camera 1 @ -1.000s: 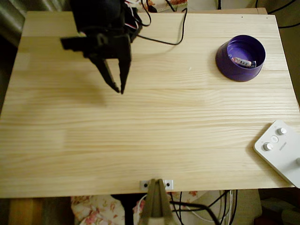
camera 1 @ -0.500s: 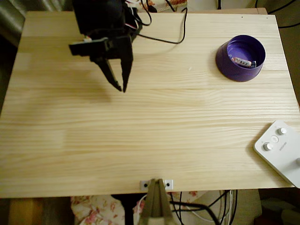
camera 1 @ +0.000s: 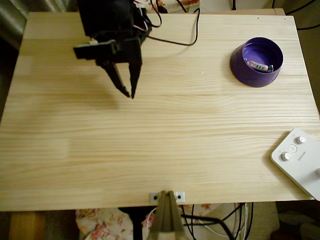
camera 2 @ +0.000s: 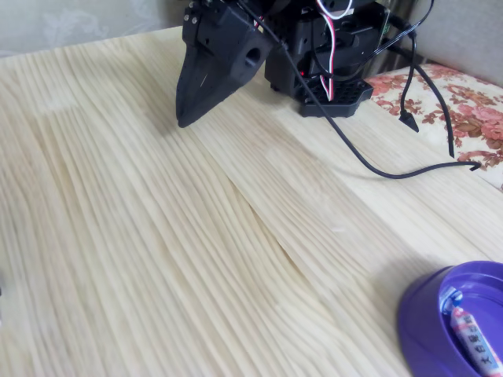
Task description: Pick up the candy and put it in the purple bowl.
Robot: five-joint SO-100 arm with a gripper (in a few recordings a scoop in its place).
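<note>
The candy lies inside the purple bowl at the table's far right in the overhead view. In the fixed view the candy rests against the inner wall of the bowl at the lower right corner. My black gripper hangs over the upper left part of the table, far from the bowl. Its fingers come together at the tips with nothing between them. In the fixed view the gripper looks like one shut wedge pointing down at the wood.
A white button-topped device sits at the lower right table edge. A black cable trails across the back of the table from the arm's base. A clamp grips the front edge.
The gripper shifted slightly right and back between one second ago and half a second ago, then held still. The candy and bowl have not moved.
</note>
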